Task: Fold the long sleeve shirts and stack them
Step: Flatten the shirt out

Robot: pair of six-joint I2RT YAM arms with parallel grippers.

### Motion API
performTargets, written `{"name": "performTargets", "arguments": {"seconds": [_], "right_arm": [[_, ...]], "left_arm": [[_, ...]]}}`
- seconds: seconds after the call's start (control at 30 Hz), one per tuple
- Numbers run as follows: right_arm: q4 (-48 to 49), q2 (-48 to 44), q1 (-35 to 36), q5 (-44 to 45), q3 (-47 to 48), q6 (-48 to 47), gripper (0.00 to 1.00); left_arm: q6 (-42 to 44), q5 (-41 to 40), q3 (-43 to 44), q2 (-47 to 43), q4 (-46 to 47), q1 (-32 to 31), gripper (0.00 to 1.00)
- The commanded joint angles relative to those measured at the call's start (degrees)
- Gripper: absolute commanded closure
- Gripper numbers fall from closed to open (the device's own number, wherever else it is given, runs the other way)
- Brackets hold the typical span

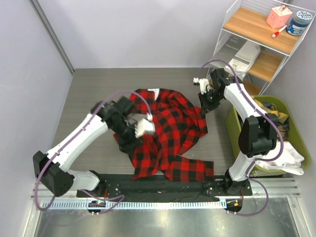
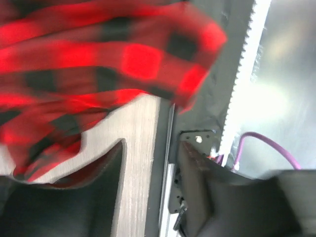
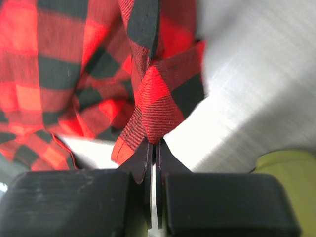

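Down at the near edge, the flannel shirt (image 1: 170, 131) lies in a rumpled heap on the table (image 1: 94, 89). Its closest flap reaches the black base rail (image 1: 123, 183) between the two arms. The left tool (image 2: 153, 144) sits over the shirt's left side. Its wrist view is blurry, mind you, but the fingers (image 2: 98, 197) are spread wide, with bare wood and rail between them. Red-and-black cloth is bunched just beyond, brushing the left finger. Further out, the right tool (image 3: 154, 144) is at the shirt's right edge, pressed together and pinching a fold of check cloth that gathers to a point at its tips. At the shirt's far end, a white patch (image 1: 154, 91) shows by the collar. Right of the table, a green bin (image 1: 234, 126) holds more cloth, and a wire shelf (image 1: 256, 24) stands behind it.
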Motion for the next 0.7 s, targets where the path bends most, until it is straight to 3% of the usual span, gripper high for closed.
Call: {"name": "performTargets", "arguments": {"seconds": [0.0, 0.07, 0.2, 0.3, 0.4, 0.5, 0.67], "right_arm": [[-5.0, -3.1, 0.4, 0.3, -5.2, -5.7, 0.99], [-5.5, -3.3, 0.3, 1.9, -7.2, -6.3, 0.99], [-5.8, -3.7, 0.2, 4.5, -7.5, -6.7, 0.93], [-7.4, -2.3, 0.1, 5.0, -3.7, -6.3, 0.35], [-8.3, -0.8, 0.1, 3.0, 2.3, -4.5, 0.14], [-9.1, 3.0, 0.3, -1.0, 9.6, -2.1, 0.06], [-5.9, 13.5, 2.6, -3.5, 22.0, 3.4, 0.04]], "left_arm": [[1.3, 5.1, 8.1, 3.2, -3.7, 17.4, 0.42], [-3.2, 3.4, 10.2, 8.7, 1.4, 23.8, 0.4], [-11.8, 0.0, 12.3, 16.2, 14.6, 26.1, 0.32], [-15.7, -0.3, 13.2, 23.4, 16.3, 26.1, 0.27], [-19.8, 2.3, 14.7, 27.6, 16.3, 26.3, 0.22], [-23.9, 2.7, 13.0, 28.3, 19.5, 26.3, 0.19], [-27.0, 4.2, 9.6, 30.3, 22.3, 26.3, 0.19]]}}
